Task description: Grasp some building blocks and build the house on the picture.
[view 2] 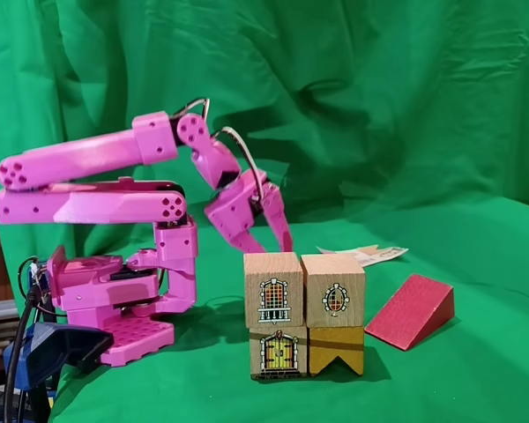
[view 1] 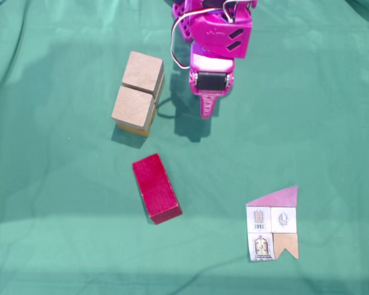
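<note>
Tan building blocks (view 2: 273, 289) stand in a two-by-two stack on the green cloth, with window and door drawings on their fronts and an orange notched one (view 2: 337, 349) at the bottom right. From above I see the two top cubes (view 1: 138, 89). A dark red block (view 1: 156, 187) lies alone on the cloth, and it looks like a wedge (view 2: 411, 310) to the right of the stack. The picture (view 1: 272, 224) lies flat at the lower right. My magenta gripper (view 2: 266, 249) hangs just behind the stack's top, jaws apart and holding nothing; from above its tip (view 1: 207, 109) points down-frame, right of the cubes.
The folded pink arm and its base (view 2: 115, 300) stand left of the stack. Green cloth covers the table and hangs as a backdrop. A blue clamp (view 2: 35, 348) sits at the lower left edge. The paper card (view 2: 370, 256) lies behind the blocks.
</note>
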You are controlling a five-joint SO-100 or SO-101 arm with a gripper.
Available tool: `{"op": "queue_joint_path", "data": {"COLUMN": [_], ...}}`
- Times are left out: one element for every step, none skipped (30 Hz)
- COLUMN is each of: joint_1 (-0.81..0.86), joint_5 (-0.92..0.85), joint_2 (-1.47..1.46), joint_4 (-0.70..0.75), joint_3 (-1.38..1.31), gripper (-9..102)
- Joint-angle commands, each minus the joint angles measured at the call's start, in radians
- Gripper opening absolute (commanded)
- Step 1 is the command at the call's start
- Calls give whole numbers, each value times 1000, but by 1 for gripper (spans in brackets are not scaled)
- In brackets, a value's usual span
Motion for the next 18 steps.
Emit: {"op": "queue_joint_path", "data": {"joint_1": [-6, -6, -6, -6, -8, -8, -8, -8, -8, -8, -8, -8, -8, -8, -8, -8, -8, -8], "joint_5": [8, 8, 8, 8, 8, 8, 8, 8, 8, 8, 8, 8, 8, 8, 8, 8, 8, 8], "joint_2": [-66, -87, -110, -132, -153, -176, -199, -221, -242, -267, -290, -313, -336, -359, -379, -397, -416, -430], "joint_4": [-12, -12, -12, -12, -12, -12, -12, -12, -12, -12, -12, -12, -12, -12, -12, -12, -12, -12], "joint_3": [-98, -121, -144, -169, -195, -222, -252, -282, -314, -345, -374, -402, -430, -456, -480, -503, -526, -549], "gripper": [0, 0, 0, 0, 0, 0, 0, 0, 0, 0, 0, 0, 0, 0, 0, 0, 0, 0]}}
